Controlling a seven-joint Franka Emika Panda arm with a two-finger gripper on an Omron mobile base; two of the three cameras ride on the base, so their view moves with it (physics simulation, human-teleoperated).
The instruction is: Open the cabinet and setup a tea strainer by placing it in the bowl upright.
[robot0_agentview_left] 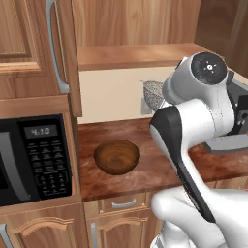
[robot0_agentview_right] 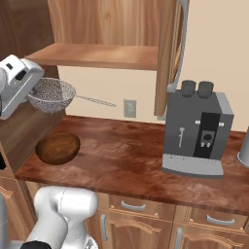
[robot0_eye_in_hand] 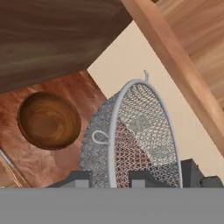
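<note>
The cabinet stands open, one door (robot0_agentview_left: 60, 48) swung out on the left, the other (robot0_agentview_right: 170, 53) on the right, its shelf (robot0_agentview_right: 97, 54) bare. My gripper (robot0_agentview_right: 32, 95) is shut on the rim of the tea strainer (robot0_agentview_right: 51, 95), a silvery mesh basket held in the air below the shelf. Its wire handle points right toward the wall. In the hand view the tea strainer (robot0_eye_in_hand: 135, 135) stands on edge between my gripper (robot0_eye_in_hand: 133, 180) tips. The wooden bowl (robot0_agentview_right: 58, 147) sits on the counter below and slightly in front of the strainer, empty (robot0_eye_in_hand: 49, 120). My arm hides most of the strainer (robot0_agentview_left: 154, 94) in the left base view.
A black microwave (robot0_agentview_left: 34, 160) stands left of the bowl (robot0_agentview_left: 116, 156). A grey coffee machine (robot0_agentview_right: 197, 129) occupies the counter's right side, with a wall outlet (robot0_agentview_right: 129, 108) behind. Brown counter (robot0_agentview_right: 121, 155) lies between bowl and machine.
</note>
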